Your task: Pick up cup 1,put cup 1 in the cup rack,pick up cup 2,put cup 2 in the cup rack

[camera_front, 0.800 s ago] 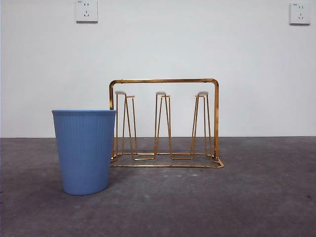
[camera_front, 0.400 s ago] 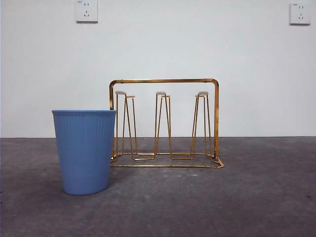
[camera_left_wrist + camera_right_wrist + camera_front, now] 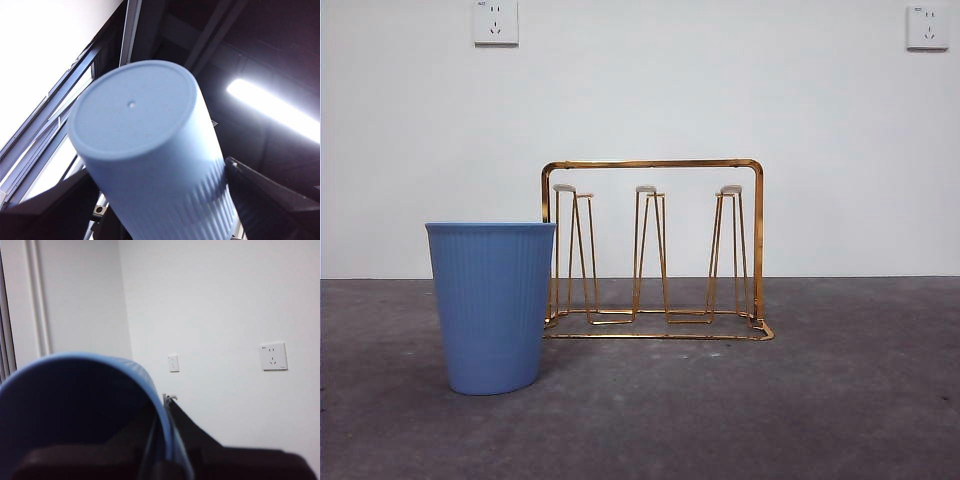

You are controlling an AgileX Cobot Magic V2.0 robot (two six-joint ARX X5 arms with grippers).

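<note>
Cup rack (image 3: 651,250) stands empty mid-counter (image 3: 840,400), gold wire, prongs upright. One blue ribbed cup (image 3: 491,305) sits upright on the counter in front of the rack's left end, overlapping it in the front view. My left hand (image 3: 155,200) grips a second blue cup (image 3: 150,150), base toward the wrist camera. My right hand (image 3: 165,440) clamps the same cup's rim (image 3: 100,405), one jaw inside, one outside.

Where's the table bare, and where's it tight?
Bare grey table runs right of the cup rack and in front of it. All three prong pairs stand empty. Tight spot: the rack's left end, where the standing blue cup overlaps it in the front view. Off that view, the left gripper holds a second cup, the right gripper the same cup's rim.
</note>
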